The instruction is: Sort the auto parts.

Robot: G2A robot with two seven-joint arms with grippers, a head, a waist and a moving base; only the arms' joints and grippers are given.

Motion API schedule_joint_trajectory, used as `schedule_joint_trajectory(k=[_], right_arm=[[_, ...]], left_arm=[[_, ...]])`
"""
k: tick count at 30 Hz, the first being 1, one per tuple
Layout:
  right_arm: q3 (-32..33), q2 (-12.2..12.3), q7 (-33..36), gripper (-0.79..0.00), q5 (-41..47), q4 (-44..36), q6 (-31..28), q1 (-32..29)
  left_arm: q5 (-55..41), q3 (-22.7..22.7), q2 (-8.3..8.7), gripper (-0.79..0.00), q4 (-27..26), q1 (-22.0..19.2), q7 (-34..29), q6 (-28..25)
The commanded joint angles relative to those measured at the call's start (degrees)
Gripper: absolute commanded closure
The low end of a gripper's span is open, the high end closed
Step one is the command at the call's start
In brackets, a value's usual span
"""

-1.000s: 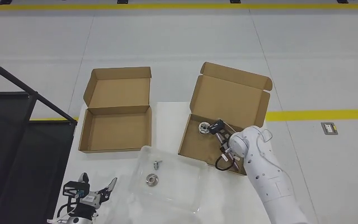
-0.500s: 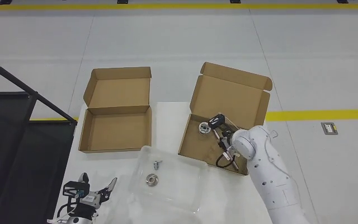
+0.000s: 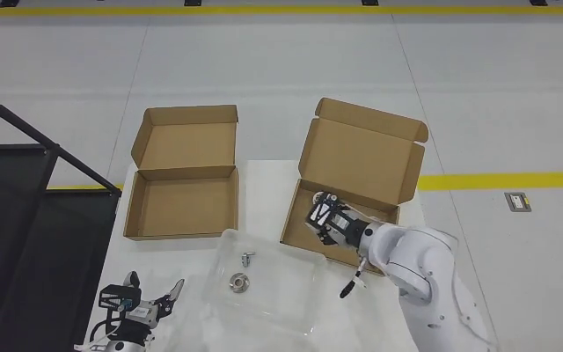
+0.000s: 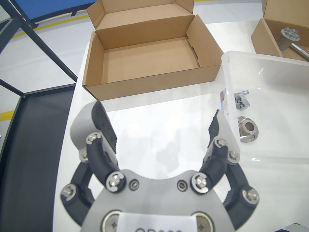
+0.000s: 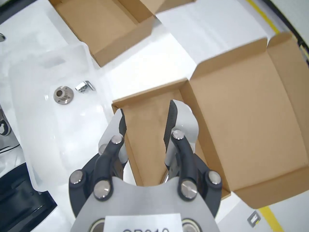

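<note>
A: What sat on your desk [image 3: 264, 189] at that moment?

B: You had three containers on it. The left cardboard box [image 3: 180, 207] lay open at the far side. The right cardboard box [image 3: 362, 158], also open, stood skewed. The clear plastic bin [image 3: 281, 286] lay nearer the robot, between them, one corner just beside the right box.

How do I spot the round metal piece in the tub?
On the white table, find the clear plastic tub. Two small metal parts lie inside: yours is the round silver flange with a centre hole, not the blocky silver piece with a pin.
</note>
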Motion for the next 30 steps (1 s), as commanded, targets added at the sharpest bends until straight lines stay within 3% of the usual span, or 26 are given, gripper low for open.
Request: schedule_joint_trajectory(k=[1, 2, 3, 14, 19, 30], right_arm=[[-0.3, 0.2, -2.7, -0.431, 0.3, -0.6, -2.3, 0.2], [-0.5, 0.3, -3.7, -0.529, 0.2, -0.7, -3.0, 0.4], [-0.8, 0.5, -3.9, -0.785, -0.3, -0.6, -3.9, 0.6], [-1.4, 0.7, -2.6, -0.785, -2.5, 0.5, -5.2, 0.9], [1.7, 1.7, -14.6, -0.785, -3.4, 1.1, -7.4, -3.0], [8.8, 4.2, -41.0, -0.785, -10.7, -8.9, -15.0, -13.0]], left_arm=[[0.0, 0.0, 0.0, -0.785, 0.0, 0.0, 0.0, 0.0], [0.0, 0.0, 0.0, -0.785, 0.0, 0.0, 0.0, 0.0], [0.0, 0.0, 0.0, -0.785, 0.0, 0.0, 0.0, 0.0], [3.0, 0.1, -0.07, -0.785, -1.3, 0.0, 1.2, -0.3], [4.1, -1.2, 0.3, -0.785, -2.8, -1.2, -1.0, -5.5], [9.4, -0.8, 1.69, -0.785, -6.0, -7.9, -10.4, -23.4]])
